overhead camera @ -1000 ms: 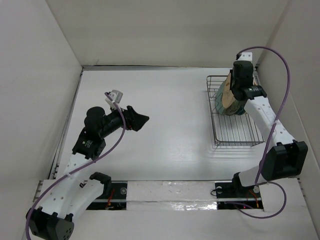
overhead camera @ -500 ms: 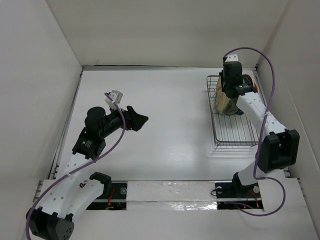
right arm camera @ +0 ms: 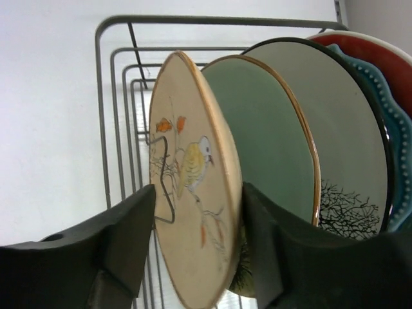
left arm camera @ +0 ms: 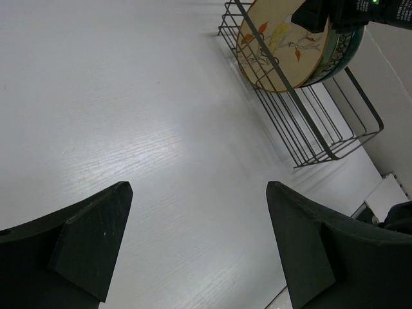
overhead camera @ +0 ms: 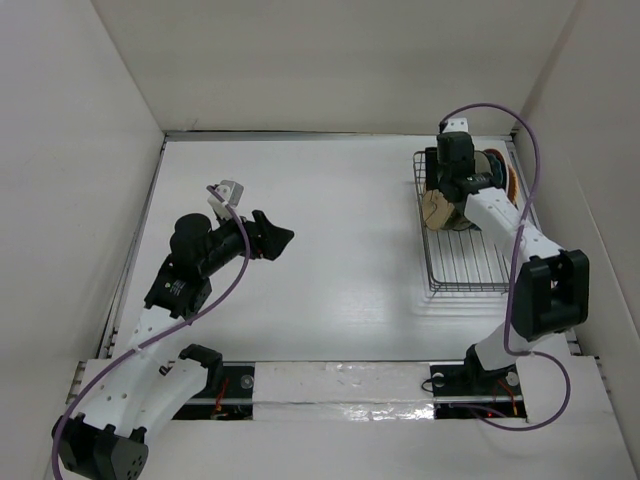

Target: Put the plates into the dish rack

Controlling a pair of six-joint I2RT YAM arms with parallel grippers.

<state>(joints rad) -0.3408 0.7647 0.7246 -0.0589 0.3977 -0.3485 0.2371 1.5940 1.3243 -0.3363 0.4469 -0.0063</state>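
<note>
Left arm folded; left pincer (overhead camera: pixel 272 238) spread wide, pointing right. Right arm stretched far forward; right pincer (right arm camera: pixel 198 206) jaws parted.

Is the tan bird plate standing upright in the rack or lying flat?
Upright: the tan bird plate stands on edge inside the dish rack, beside the pale green plate.

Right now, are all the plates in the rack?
Almost. The green plate, tree plate, teal plate and red plate stand in the rack. The tan bird plate stands there too, with the right tool astride it; I cannot tell if it grips. No plates wait on the table.
</note>
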